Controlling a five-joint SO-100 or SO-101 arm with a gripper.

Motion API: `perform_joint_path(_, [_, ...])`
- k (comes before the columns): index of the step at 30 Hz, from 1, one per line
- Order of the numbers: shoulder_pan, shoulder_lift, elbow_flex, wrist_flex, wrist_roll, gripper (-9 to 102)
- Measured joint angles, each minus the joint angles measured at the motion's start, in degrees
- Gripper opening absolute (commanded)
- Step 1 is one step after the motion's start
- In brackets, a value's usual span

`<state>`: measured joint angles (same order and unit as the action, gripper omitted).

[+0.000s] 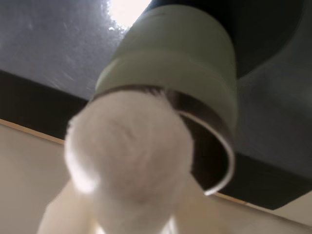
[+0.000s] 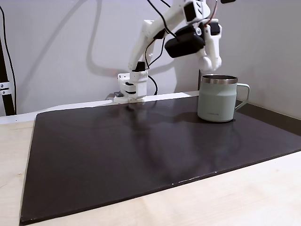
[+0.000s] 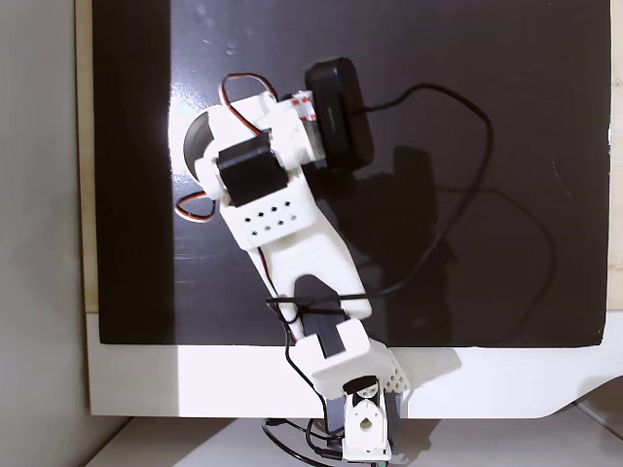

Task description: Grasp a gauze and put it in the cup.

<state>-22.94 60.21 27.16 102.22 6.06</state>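
Note:
In the wrist view the gauze (image 1: 129,151), a fuzzy white roll, sits close to the lens, and my gripper (image 1: 127,207) is shut on it with pale fingers (image 1: 58,217) at both sides. Just behind it is the mint-green cup (image 1: 185,53), its steel rim (image 1: 225,146) and dark mouth partly covered by the roll. In a fixed view from the side the gripper (image 2: 209,63) hangs just above the cup (image 2: 216,101), which stands upright at the mat's right with its handle (image 2: 243,96) pointing right. In a fixed view from above the arm hides most of the cup (image 3: 192,136).
A black mat (image 2: 141,155) covers the pale wooden table (image 2: 244,197). The arm's white base (image 2: 131,89) stands at the mat's far edge against the wall. A black camera body (image 3: 339,112) and cables (image 3: 467,107) ride beside the wrist.

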Motion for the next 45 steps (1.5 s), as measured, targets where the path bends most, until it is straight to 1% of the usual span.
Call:
perform_joint_path(7, [-6.1, -5.5, -6.2, 0.0, -2.2, 0])
perform_joint_path(14, [-10.9, -6.6, -6.9, 0.0, -2.5, 0])
perform_joint_path(21, [-11.2, -6.6, -6.9, 0.0, -2.5, 1])
perform_joint_path(23, [-11.6, -6.6, -6.9, 0.0, -2.5, 6])
perform_joint_path(30, [-11.5, -6.6, -6.9, 0.1, -2.5, 34])
perform_joint_path(34, [-11.8, -6.6, -6.9, 0.1, -2.4, 37])
perform_joint_path(45, [-11.6, -6.6, -6.9, 0.1, -2.4, 37])
